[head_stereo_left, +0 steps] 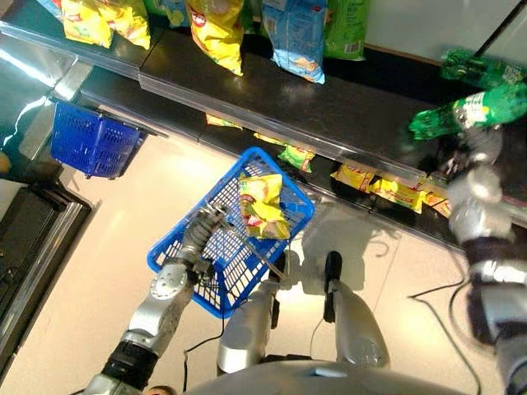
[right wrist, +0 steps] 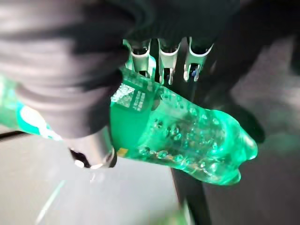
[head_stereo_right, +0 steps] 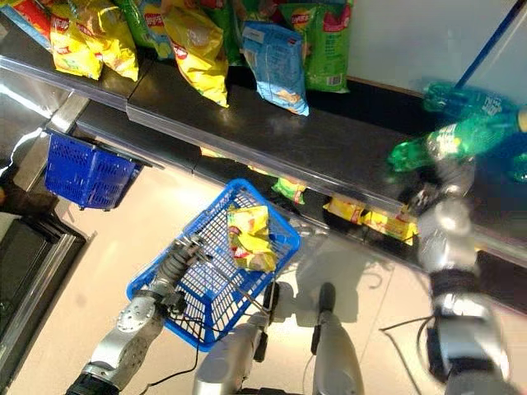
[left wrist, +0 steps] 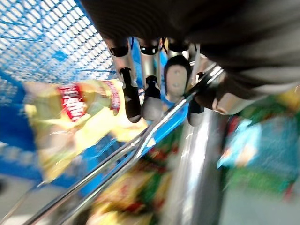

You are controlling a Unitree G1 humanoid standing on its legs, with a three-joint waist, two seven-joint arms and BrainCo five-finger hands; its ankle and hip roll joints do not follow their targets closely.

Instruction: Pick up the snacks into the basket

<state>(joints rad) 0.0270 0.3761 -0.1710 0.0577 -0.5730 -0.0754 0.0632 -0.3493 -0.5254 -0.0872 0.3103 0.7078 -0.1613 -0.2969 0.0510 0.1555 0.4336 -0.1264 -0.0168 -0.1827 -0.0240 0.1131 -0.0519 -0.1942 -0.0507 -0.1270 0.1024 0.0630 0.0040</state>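
Holding the blue basket (head_stereo_left: 233, 239) by its wire handle (left wrist: 140, 145) in your curled left hand (head_stereo_left: 200, 234), with one yellow snack bag (head_stereo_left: 262, 206) inside, your right hand (right wrist: 154, 61) grips a green bottle (right wrist: 178, 136) at the shelf (head_stereo_left: 329, 107); carry it over the basket next.

I see a dark shelf (head_stereo_left: 329, 103) running across the top of the frame, with yellow snack bags (head_stereo_left: 218, 33), a blue bag (head_stereo_left: 296, 37) and a green bag (head_stereo_left: 346, 25) on it. Small yellow packets (head_stereo_left: 387, 188) lie on the lower shelf (head_stereo_right: 329, 202) at centre right. A green bottle (head_stereo_left: 482, 67) lies upper right.
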